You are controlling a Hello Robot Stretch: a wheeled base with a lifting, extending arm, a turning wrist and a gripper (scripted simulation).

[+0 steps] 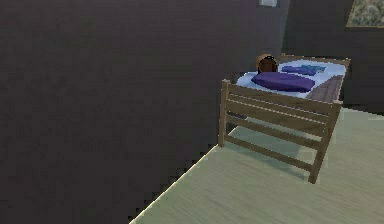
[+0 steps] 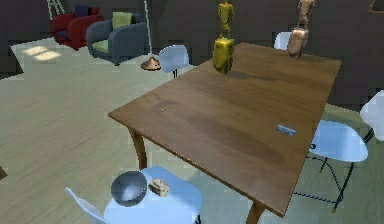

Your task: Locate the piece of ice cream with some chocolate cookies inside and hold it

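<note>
A pale wooden slatted bed (image 1: pixel 275 118) stands beside a dark grey wall (image 1: pixel 100 90) on a light plank floor (image 1: pixel 250 190). A purple cushion (image 1: pixel 281 81) lies on its light-blue bedding (image 1: pixel 305 70), with a small brown round object (image 1: pixel 265 62) near the head.

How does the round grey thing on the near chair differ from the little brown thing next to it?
The round grey thing is bowl-shaped and dark; the little brown thing is boxy and tan. The grey thing is clearly larger and taller, while the brown thing sits low. The grey thing lies toward the arm side view's left, with the brown thing to its right. Both rest on the same pale chair seat by the wooden table.
</note>
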